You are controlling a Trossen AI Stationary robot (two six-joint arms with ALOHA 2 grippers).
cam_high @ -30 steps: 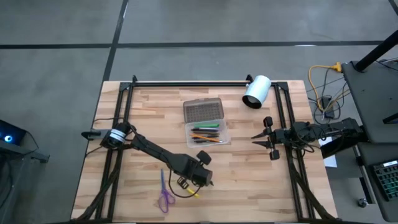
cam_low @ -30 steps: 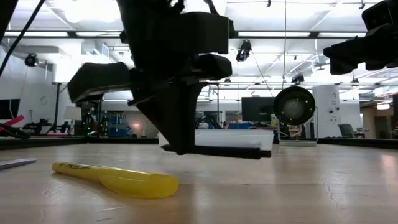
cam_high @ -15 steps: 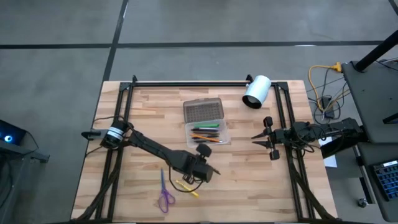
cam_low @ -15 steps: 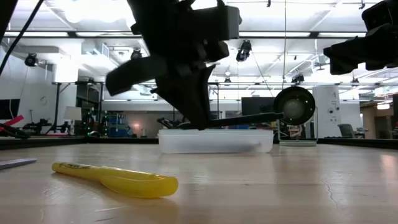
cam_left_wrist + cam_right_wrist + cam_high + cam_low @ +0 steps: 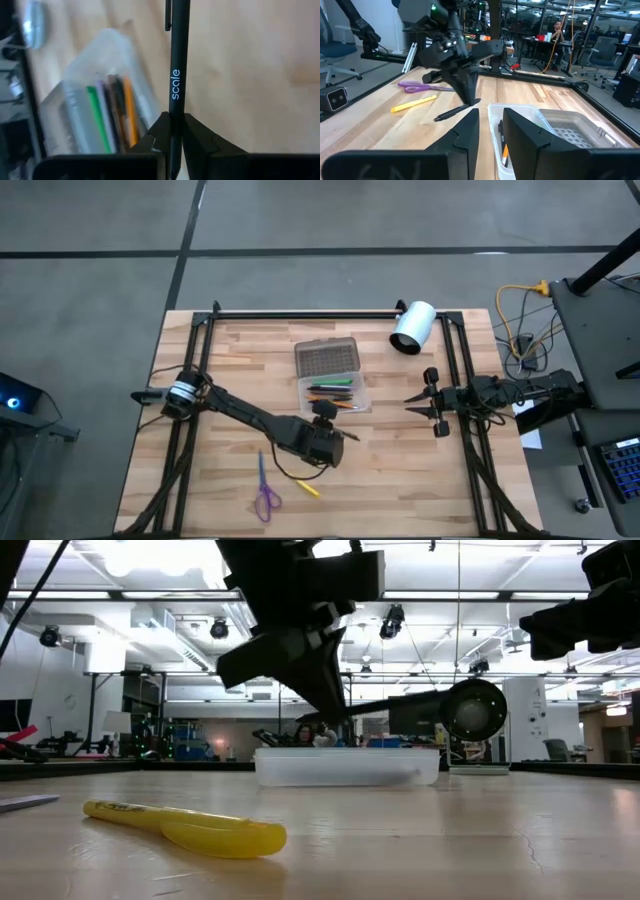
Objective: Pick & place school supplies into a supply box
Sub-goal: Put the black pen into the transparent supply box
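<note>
The small clear rectangular plastic supply box (image 5: 333, 392) sits near the middle of the light wooden table (image 5: 410, 470), its grey textured lid (image 5: 327, 358) lying on the far side, with thin pens and pencils (image 5: 331, 394) inside. The white cylinder (image 5: 412, 327) lies behind and right of it. The left gripper (image 5: 341, 437) hovers just in front of the box, gripping a thin black pen (image 5: 178, 65). A yellow highlighter (image 5: 303, 484) and purple-handled scissors (image 5: 265, 492) lie nearer the front edge, scissors leftmost. The right gripper (image 5: 410, 404) waits right of the box.

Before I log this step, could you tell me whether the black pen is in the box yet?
Not yet. The left gripper is shut on the black pen, holding it in the air beside the box.
</note>
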